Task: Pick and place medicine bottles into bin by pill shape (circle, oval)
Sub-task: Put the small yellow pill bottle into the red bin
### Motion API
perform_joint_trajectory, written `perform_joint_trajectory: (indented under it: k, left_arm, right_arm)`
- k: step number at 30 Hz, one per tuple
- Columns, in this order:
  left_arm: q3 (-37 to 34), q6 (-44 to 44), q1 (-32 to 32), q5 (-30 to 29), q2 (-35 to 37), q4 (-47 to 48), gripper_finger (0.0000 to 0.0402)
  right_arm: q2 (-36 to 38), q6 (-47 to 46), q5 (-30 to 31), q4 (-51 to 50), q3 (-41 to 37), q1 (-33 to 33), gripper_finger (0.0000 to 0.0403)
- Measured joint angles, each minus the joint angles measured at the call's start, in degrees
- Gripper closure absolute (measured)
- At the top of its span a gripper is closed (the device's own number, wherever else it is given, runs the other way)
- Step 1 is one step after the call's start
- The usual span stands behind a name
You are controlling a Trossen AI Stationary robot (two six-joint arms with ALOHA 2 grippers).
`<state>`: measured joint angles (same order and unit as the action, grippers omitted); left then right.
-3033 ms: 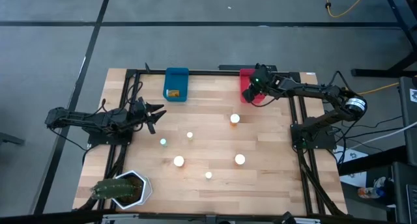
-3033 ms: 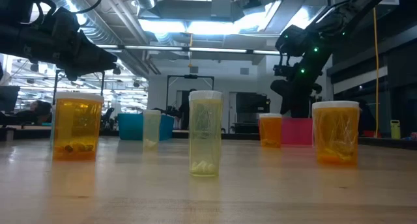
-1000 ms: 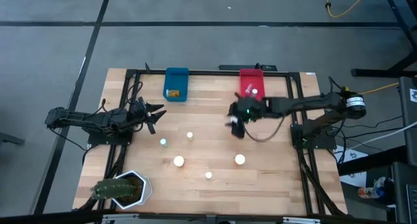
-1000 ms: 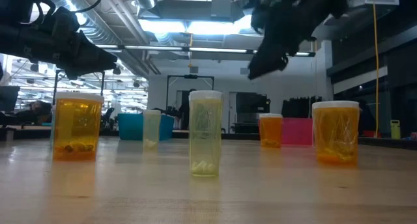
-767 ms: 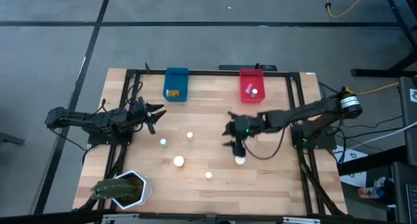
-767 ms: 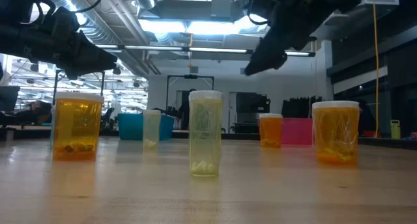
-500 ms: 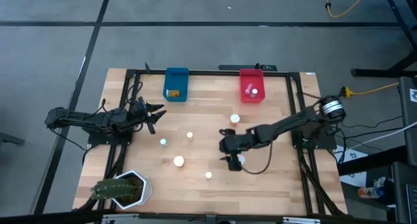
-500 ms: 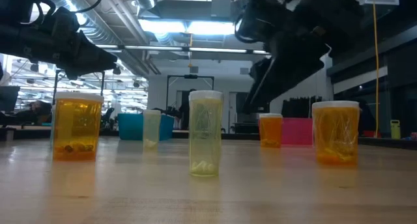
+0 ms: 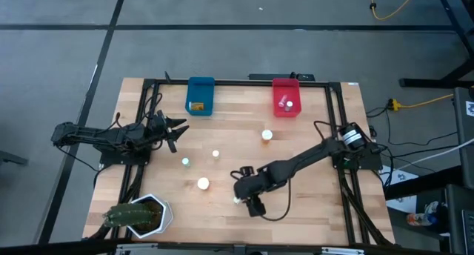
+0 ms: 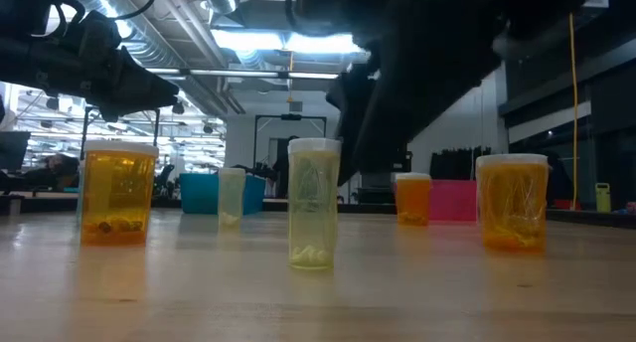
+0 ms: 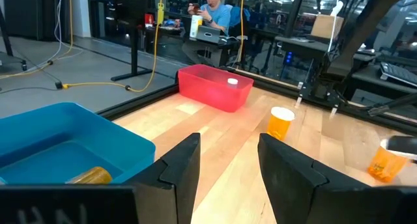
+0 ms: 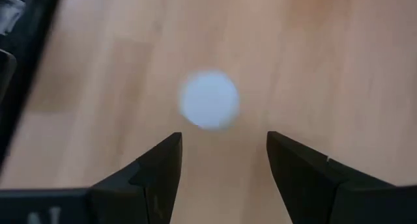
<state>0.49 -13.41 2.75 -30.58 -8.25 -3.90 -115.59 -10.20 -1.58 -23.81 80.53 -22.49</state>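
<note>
My right gripper (image 9: 244,198) is open and points down over a pale medicine bottle near the table's near edge. Its white cap (image 12: 209,99) shows between and beyond my two fingers, and nothing touches it. In the low view this tall pale bottle (image 10: 313,203) stands upright on its base, with my arm dark behind it. Other bottles stand on the table: an amber one (image 9: 202,184), two small pale ones (image 9: 184,162) (image 9: 215,154), and an amber one (image 9: 266,135). My left gripper (image 9: 178,129) is open and empty at the table's left.
A blue bin (image 9: 200,95) at the far edge holds one lying amber bottle (image 11: 91,176). A red bin (image 9: 286,97) holds white-capped bottles. Another amber bottle (image 10: 512,203) stands beneath my right arm. A potted green plant (image 9: 137,214) stands at the near left corner.
My right gripper has travelled from the red bin toward the near edge and to the left, and now hangs over the pale bottle. The bottles on the table have stayed where they were.
</note>
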Motion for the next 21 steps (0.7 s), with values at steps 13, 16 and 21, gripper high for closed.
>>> perform_joint_trajectory:
  k: [13, 16, 21]
  left_arm:
    - [0.00, -0.07, -0.01, 0.03, 0.00, 0.00, 0.0255]
    - [0.00, -0.08, -0.01, 0.03, 0.02, -0.02, 0.0255]
    - [0.00, -0.04, 0.01, 0.03, 0.02, 0.00, 0.0255]
  right_arm:
    - [-0.28, -1.29, 2.98, 2.24, 0.53, -0.60, 0.0179]
    - [-0.29, -1.07, 2.99, 3.39, 0.53, -0.60, 0.0179]
    - [-0.39, -0.98, 3.01, 3.96, 0.53, -0.58, 0.0179]
